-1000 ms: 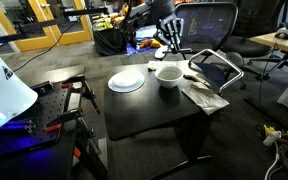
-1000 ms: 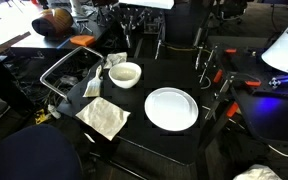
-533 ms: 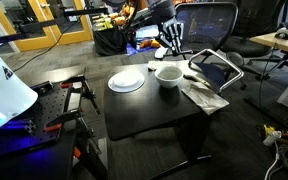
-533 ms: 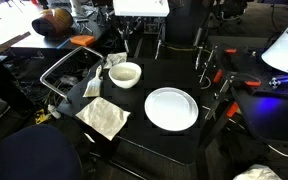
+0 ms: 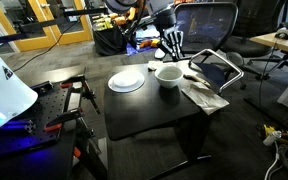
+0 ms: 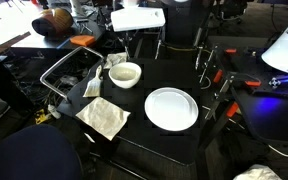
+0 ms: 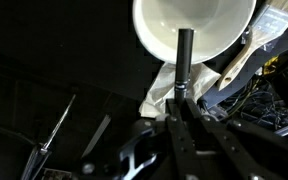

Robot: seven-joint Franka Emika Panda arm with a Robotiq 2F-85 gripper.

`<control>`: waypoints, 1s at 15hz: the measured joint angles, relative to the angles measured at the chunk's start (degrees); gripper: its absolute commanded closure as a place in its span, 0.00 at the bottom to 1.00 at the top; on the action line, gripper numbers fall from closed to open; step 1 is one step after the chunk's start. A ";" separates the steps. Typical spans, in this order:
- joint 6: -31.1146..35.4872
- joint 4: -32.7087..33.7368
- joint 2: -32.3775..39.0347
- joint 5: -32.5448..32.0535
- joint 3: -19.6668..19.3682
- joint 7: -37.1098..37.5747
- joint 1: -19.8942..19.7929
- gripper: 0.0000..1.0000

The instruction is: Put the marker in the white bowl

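Claw (image 7: 179,100) clamped narrow on a slim, straight dark marker (image 7: 184,60): in the wrist view the two fingers (image 7: 170,128) meet on the marker's lower end, and the rest of the stick juts straight out from them. Its free tip lies inside the outline of the deep round white bowl (image 7: 209,25), which fills the upper part of that view. In both exterior views the claw (image 5: 172,43) (image 6: 127,46) hangs in the air above the bowl (image 5: 168,74) (image 6: 125,73), clear of its rim; the marker is too small to make out there. The bowl stands on a black bench (image 5: 149,110) (image 6: 174,75). Just beside the bowl lies a crumpled pale cloth (image 5: 204,94) (image 7: 162,92), and its edge shows under the bowl's rim in the wrist view. A flat round white plate (image 5: 126,81) (image 6: 171,108) sits on the bench near the bowl, apart from it. A folded light napkin (image 6: 104,117) lies at the bench's edge, near the plate.
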 measured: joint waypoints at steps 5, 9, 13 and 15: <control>-1.53 2.27 2.41 0.00 3.34 0.00 -1.94 0.97; -1.90 3.70 3.98 0.00 5.92 0.00 -3.99 0.97; -2.63 5.07 5.57 0.00 7.68 0.18 -5.45 0.97; -3.10 5.74 6.26 0.00 8.47 1.03 -6.05 0.97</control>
